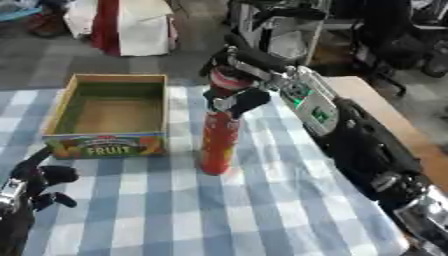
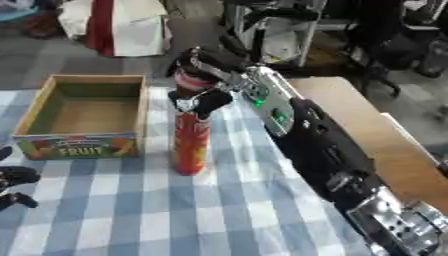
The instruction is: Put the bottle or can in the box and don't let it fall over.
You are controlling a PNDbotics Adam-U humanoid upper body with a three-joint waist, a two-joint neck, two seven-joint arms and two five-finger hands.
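Note:
A tall red can (image 1: 217, 145) stands upright on the blue-and-white checked cloth, just right of the box's front corner. My right hand (image 1: 248, 100) comes in from the right and is shut on the can's top end, fingers curled over it and thumb on the near side. The open cardboard box (image 1: 105, 146), with a FRUIT label on its front wall, sits to the can's left with nothing inside. My left hand (image 1: 42, 181) rests open at the lower left corner, away from both.
The checked cloth (image 1: 175, 215) covers most of the table; bare wooden tabletop (image 2: 367, 125) shows along the right edge. Beyond the far edge are the floor, a white draped object (image 1: 140, 25) and chairs.

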